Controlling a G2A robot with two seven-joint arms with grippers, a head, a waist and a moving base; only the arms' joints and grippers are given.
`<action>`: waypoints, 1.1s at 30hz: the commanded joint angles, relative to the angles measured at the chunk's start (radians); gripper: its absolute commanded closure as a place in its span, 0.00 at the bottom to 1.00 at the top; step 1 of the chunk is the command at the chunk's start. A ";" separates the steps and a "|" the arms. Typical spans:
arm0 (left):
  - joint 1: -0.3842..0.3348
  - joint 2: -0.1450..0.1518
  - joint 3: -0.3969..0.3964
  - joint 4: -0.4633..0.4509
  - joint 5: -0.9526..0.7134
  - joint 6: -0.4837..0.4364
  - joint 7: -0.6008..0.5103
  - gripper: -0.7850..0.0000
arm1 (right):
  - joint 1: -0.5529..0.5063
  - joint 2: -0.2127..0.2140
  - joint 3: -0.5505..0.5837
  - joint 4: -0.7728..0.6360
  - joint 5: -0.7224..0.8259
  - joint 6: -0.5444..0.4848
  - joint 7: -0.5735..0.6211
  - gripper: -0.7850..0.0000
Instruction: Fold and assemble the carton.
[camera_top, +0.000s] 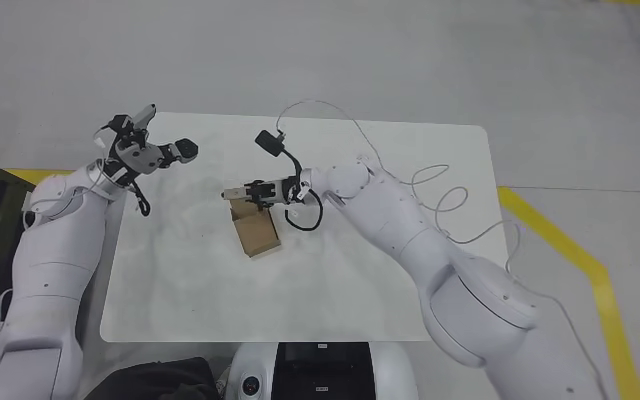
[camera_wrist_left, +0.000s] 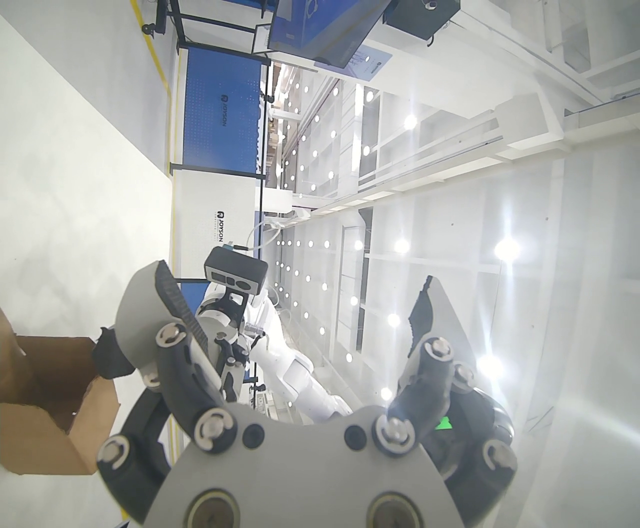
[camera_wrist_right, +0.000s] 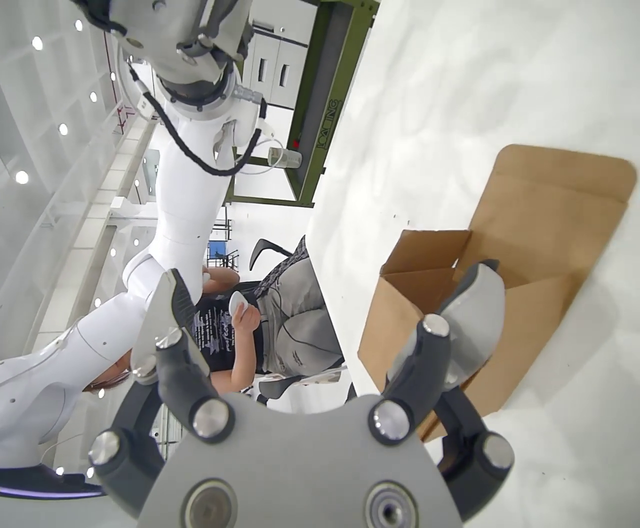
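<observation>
A brown carton (camera_top: 255, 230) lies on its side near the middle of the white table (camera_top: 400, 290), its open end with raised flaps facing the far side. My right gripper (camera_top: 247, 192) is open at that end. In the right wrist view one of the gripper's (camera_wrist_right: 325, 300) fingers (camera_wrist_right: 475, 295) sits at the mouth of the carton (camera_wrist_right: 545, 220), while the other hangs off to the side. My left gripper (camera_top: 170, 132) is open above the table's far left corner, apart from the carton. From the left wrist, the left gripper (camera_wrist_left: 300, 305) holds nothing and the carton (camera_wrist_left: 45, 400) lies beyond one finger.
Loose white cables (camera_top: 440, 190) trail from the right arm over the back right of the table. A person in a dark shirt sits by the near edge. Bare tabletop surrounds the carton on the left and near sides.
</observation>
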 joint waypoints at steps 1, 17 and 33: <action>0.006 0.000 -0.005 -0.005 -0.001 0.001 0.000 0.00 | 0.010 -0.006 0.005 0.021 -0.006 -0.003 -0.015 0.00; 0.023 -0.007 -0.023 -0.028 0.003 0.004 -0.003 0.00 | 0.026 -0.015 0.051 0.047 -0.033 0.014 -0.015 0.00; 0.029 -0.012 -0.048 -0.017 0.007 0.009 -0.008 0.00 | 0.017 -0.056 0.047 0.088 -0.118 0.055 -0.076 0.00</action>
